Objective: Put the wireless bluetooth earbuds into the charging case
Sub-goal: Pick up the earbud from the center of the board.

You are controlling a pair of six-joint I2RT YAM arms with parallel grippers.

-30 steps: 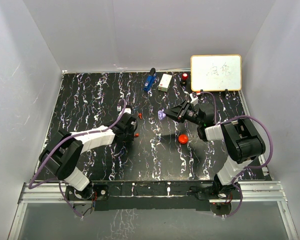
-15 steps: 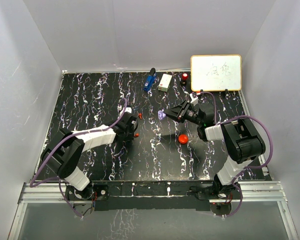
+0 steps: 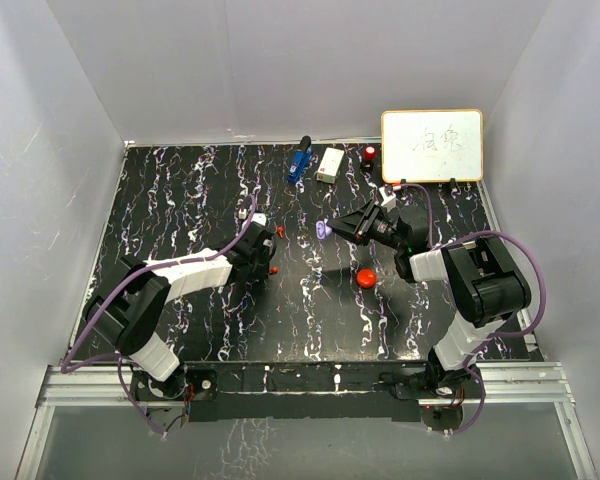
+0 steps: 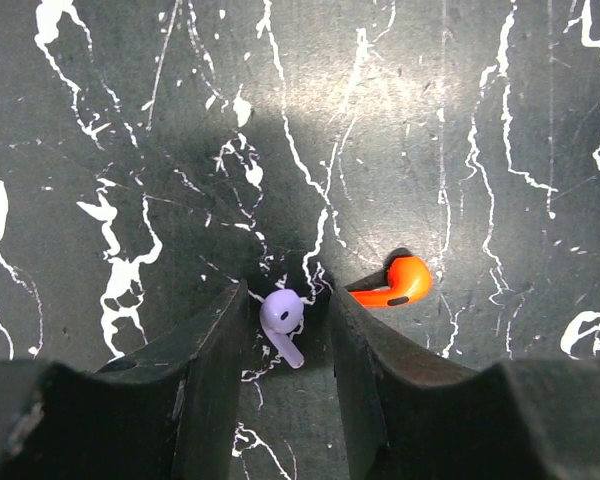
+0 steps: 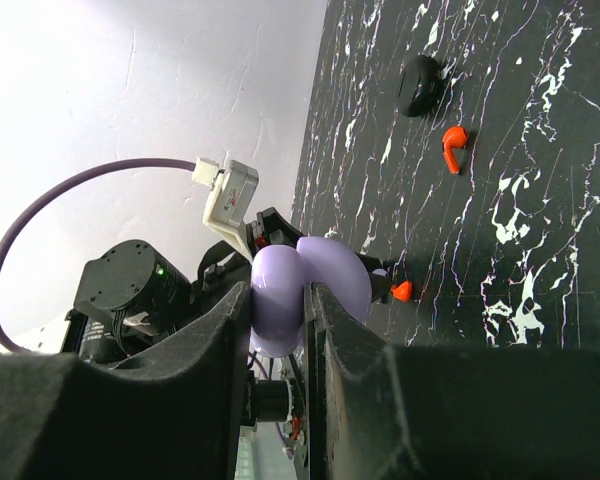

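Observation:
A purple earbud (image 4: 282, 320) lies on the black marbled table between the fingers of my left gripper (image 4: 288, 315). The jaws stand narrowly open around it, with a gap showing on its right side. A red earbud (image 4: 398, 284) lies just outside the right finger (image 4: 365, 345). In the top view my left gripper (image 3: 269, 254) is down at the table with that red earbud (image 3: 272, 269) beside it and another red earbud (image 3: 280, 231) a little farther back. My right gripper (image 5: 280, 290) is shut on the open purple charging case (image 5: 305, 285), held above the table's middle (image 3: 325, 229).
A round red case (image 3: 366, 276) sits near the right arm. At the back stand a blue gadget (image 3: 299, 160), a white box (image 3: 331, 164), a small red object (image 3: 369, 154) and a whiteboard (image 3: 432, 145). A dark round object (image 5: 420, 84) lies beyond the earbuds.
My left gripper's jaws have narrowed around the purple earbud and its wrist has shifted slightly. The right arm holds still with the purple case.

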